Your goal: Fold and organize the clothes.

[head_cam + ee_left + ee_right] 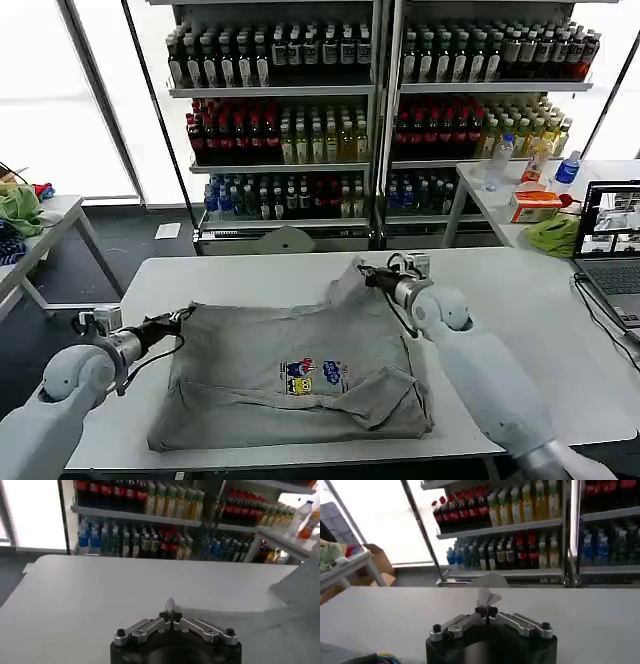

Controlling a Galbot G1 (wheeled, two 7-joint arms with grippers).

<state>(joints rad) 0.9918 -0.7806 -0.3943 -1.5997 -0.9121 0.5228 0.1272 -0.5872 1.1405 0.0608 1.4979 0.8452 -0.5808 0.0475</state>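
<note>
Your grey shirt [300,375] lies mid-table [520,300], reaching the front edge. Left gripper [186,316] is pinched tight on its far-left corner; right gripper [366,276] is clamped on the far-right corner, lifted slightly.

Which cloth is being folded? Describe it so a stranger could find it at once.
Start at the white table in front of the drink shelves: the grey shirt lies spread across its middle. The left gripper pinches one far corner and the right gripper the other. Its small colourful chest print separates it from the bright green cloths on the side tables.
</note>
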